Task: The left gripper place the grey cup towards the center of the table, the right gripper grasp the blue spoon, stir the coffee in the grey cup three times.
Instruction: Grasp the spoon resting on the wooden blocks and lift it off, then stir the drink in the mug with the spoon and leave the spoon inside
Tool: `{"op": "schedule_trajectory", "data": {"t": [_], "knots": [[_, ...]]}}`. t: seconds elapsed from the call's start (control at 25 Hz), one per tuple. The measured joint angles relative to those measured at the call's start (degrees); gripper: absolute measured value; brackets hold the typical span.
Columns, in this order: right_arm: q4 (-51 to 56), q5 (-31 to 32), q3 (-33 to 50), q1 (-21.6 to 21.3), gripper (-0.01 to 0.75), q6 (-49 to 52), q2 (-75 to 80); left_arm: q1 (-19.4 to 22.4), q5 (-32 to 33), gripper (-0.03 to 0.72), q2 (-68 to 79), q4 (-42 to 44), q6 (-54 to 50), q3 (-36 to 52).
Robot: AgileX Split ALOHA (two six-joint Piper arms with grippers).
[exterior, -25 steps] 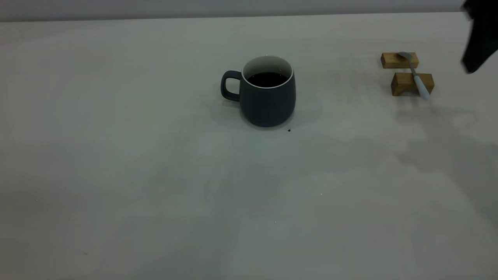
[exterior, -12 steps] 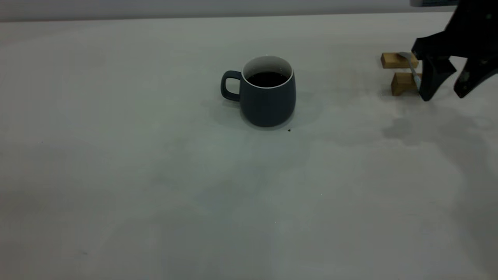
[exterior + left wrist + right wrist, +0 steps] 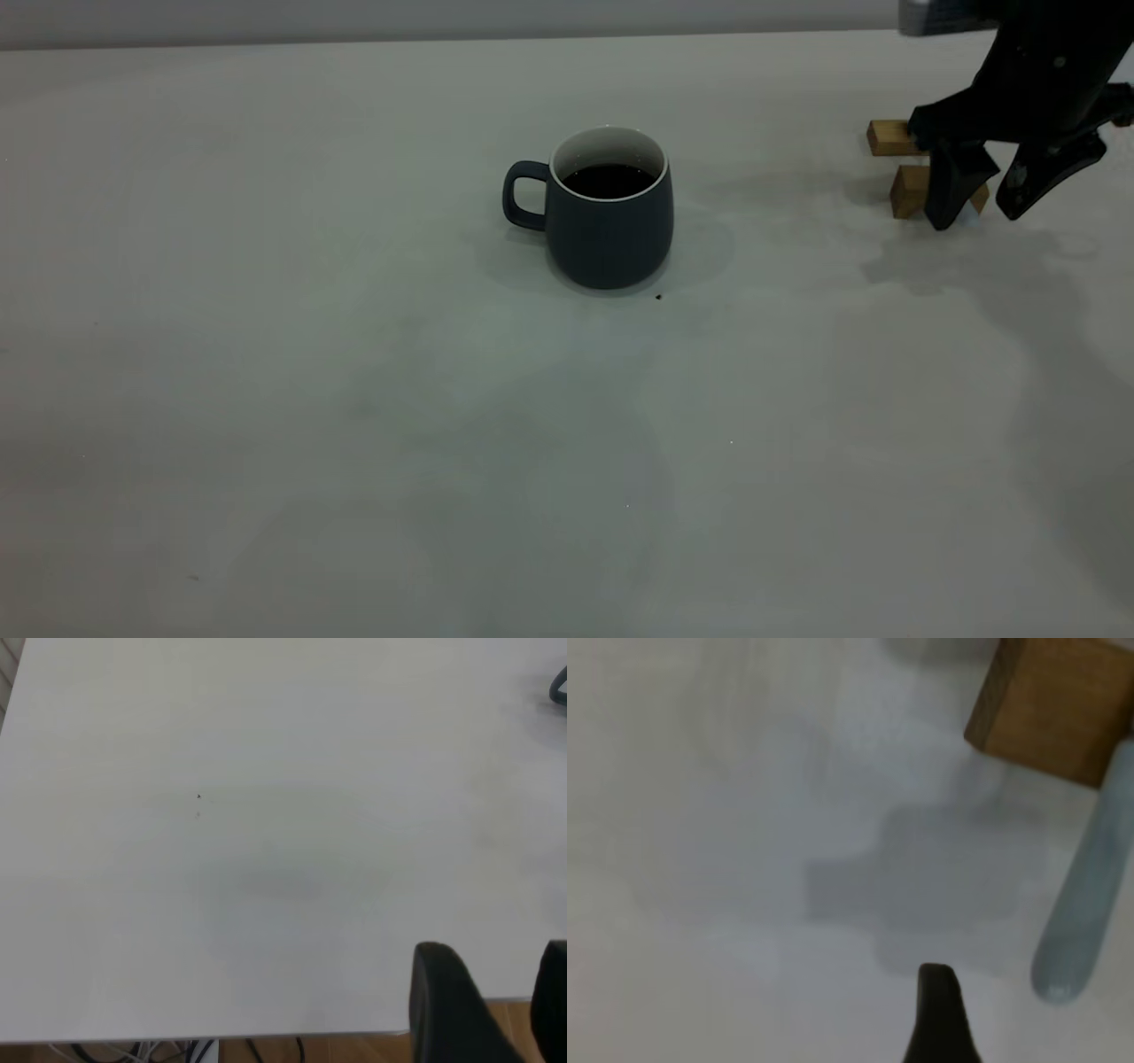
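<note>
Exterior view. Worktop [image 3: 266, 399]: off-white, matte, with a tiny dark speck [image 3: 658, 297] just at the near side of the cup's base. Grey cup [image 3: 609, 208]: upright near the middle of the worktop, somewhat toward the far edge, handle pointing to the left edge. Coffee [image 3: 609, 180]: dark liquid inside, its level below the white rim. Right gripper [image 3: 979, 208]: near the far right corner, fingers spread apart and pointing down, holding nothing, standing in front of two wooden blocks. Far block [image 3: 889, 137]: partly covered by the gripper. Near block [image 3: 910, 190]: only its left end and a sliver between the fingers show. The blue spoon is hidden behind the gripper in this view. Left gripper: out of this view.

Left wrist view. Left gripper [image 3: 496, 1010]: two dark fingers [image 3: 447, 1005] with a clear gap between them, empty, hanging above the worktop's edge over a bare stretch of worktop. A small dark curve of the grey cup [image 3: 559, 687] shows at the picture's border, well apart from the fingers.

Right wrist view. Blue spoon [image 3: 1085, 912]: pale blue handle lying across the near block [image 3: 1052, 704], its rounded end overhanging the worktop. One dark fingertip [image 3: 939, 1014] stands beside the handle end, apart from it, not touching; the other finger does not show here.
</note>
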Motion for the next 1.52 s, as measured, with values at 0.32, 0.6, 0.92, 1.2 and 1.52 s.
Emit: {"op": "schedule_trajectory", "data": {"t": [0.32,0.6,0.92,1.2,1.52], "knots": [[-1.8,0.0,-3.8,-0.1,0.593,0.1,3.4,0.0,0.0,0.312,0.0,0.0,0.1,0.0],[-2.8,-0.8,-4.0,-0.6,0.53,1.0,4.3,0.0,0.0,0.312,0.0,0.0,0.1,0.0],[-2.7,-1.0,-4.0,-0.6,0.136,2.0,4.4,0.0,0.0,0.312,0.0,0.0,0.1,0.0],[8.3,5.3,-4.0,-0.5,0.137,2.0,-4.0,0.0,0.0,0.312,0.0,0.0,0.1,0.0],[36.6,22.2,-4.0,-0.1,0.137,2.1,-13.3,0.0,0.0,0.312,0.0,0.0,0.1,0.0]]}}
